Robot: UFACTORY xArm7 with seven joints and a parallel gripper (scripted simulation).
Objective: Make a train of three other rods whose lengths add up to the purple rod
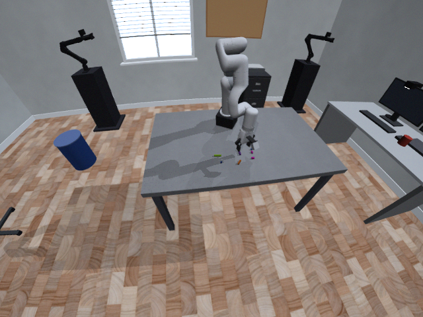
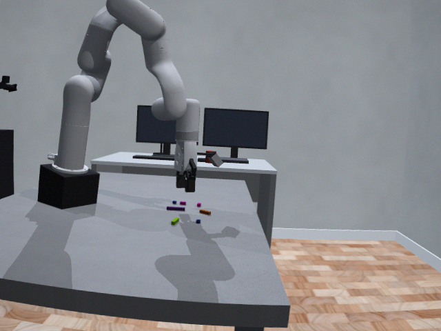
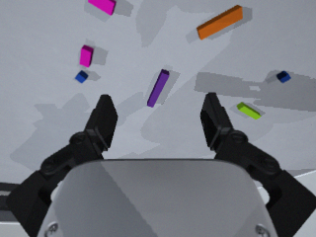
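Note:
My gripper [image 1: 246,147] [image 2: 185,188] [image 3: 158,105] is open and empty, above the table. The purple rod [image 1: 239,153] [image 2: 175,208] [image 3: 158,88] lies between its fingers in the wrist view, well below them. One magenta rod [image 1: 252,152] [image 2: 182,203] [image 3: 86,56] lies near a blue rod [image 2: 174,201] [image 3: 81,76], a small gap between them. Another magenta rod [image 1: 252,158] [image 2: 198,205] [image 3: 103,6] lies apart. The orange rod [image 1: 239,162] [image 2: 204,212] [image 3: 220,22], second blue rod [image 1: 221,162] [image 2: 198,221] [image 3: 283,76] and lime rod [image 1: 217,155] [image 2: 174,221] [image 3: 249,111] lie separately.
The grey table [image 1: 184,136] [image 2: 117,256] carries the rods and the arm's black base [image 1: 226,119] [image 2: 67,188]. Arm shadows cross the table around the lime rod and second blue rod. A desk with monitors stands beyond the table in the exterior view.

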